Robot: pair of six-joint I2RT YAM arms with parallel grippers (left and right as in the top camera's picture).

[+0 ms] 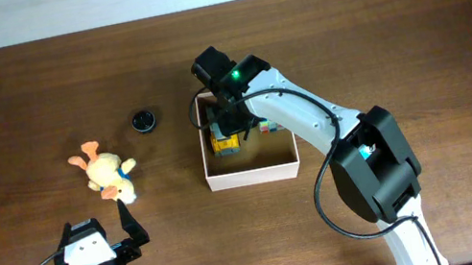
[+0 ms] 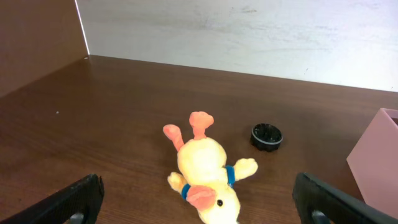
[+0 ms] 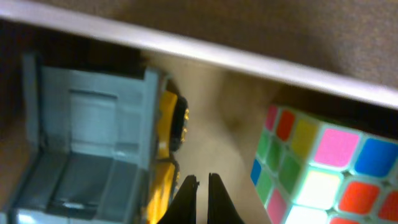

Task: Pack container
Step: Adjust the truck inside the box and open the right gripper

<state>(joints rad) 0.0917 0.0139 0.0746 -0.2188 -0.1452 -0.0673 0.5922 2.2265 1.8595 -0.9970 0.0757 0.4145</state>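
We found the container (image 1: 253,174) on the table (image 1: 393,27), right of centre. We judged it light, stiff cardboard, best taken by a wall rim. The right gripper (image 3: 203,186) sat closed and empty inside it; the left gripper (image 1: 95,226) gaped wide.

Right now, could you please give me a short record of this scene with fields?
container: white-walled box, open top
inside it: toy truck, puzzle cube
right gripper: shut, empty, down inside the container between truck and cube
left gripper: open, empty, facing the plush duck
outside the container: plush duck lying on its side, black cap beyond it
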